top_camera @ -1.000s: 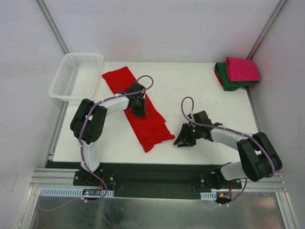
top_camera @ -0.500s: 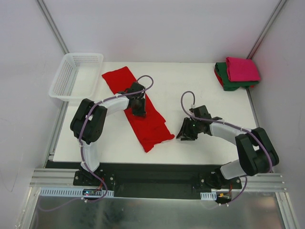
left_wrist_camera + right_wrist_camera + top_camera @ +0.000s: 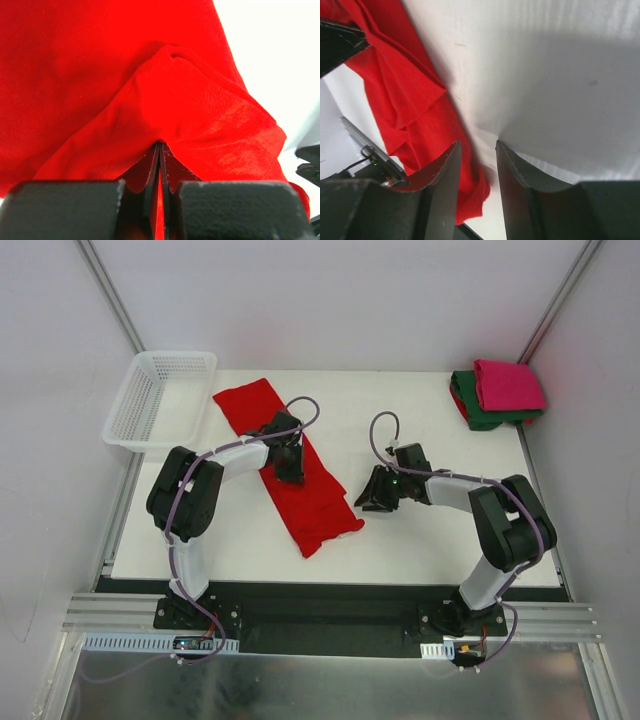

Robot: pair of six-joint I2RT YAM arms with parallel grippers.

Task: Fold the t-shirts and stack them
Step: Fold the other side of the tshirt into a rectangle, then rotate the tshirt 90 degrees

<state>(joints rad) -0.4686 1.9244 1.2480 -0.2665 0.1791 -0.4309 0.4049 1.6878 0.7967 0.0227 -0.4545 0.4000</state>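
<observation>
The red t-shirt (image 3: 312, 508) lies folded into a long strip that runs diagonally across the left half of the table. My left gripper (image 3: 290, 464) sits on the strip's middle, shut on a pinch of the red t-shirt (image 3: 100, 65), with a sliver of cloth between its jaws. My right gripper (image 3: 370, 497) is open, low over the table, just right of the strip's near end. The red t-shirt's edge (image 3: 405, 100) lies beside its left finger, and nothing is between the fingers of the right gripper (image 3: 477, 146). The magenta-pink t-shirt (image 3: 508, 383) lies folded on the folded dark green one (image 3: 478, 414) at the far right corner.
A white mesh basket (image 3: 135, 412) hangs over the table's far left corner. Bare white tabletop (image 3: 420, 430) lies between the red strip and the folded stack. The table's near edge runs just before the arm bases.
My right gripper has moved left and a little farther away, up to the red t-shirt's right edge. The left gripper and the cloth have stayed put.
</observation>
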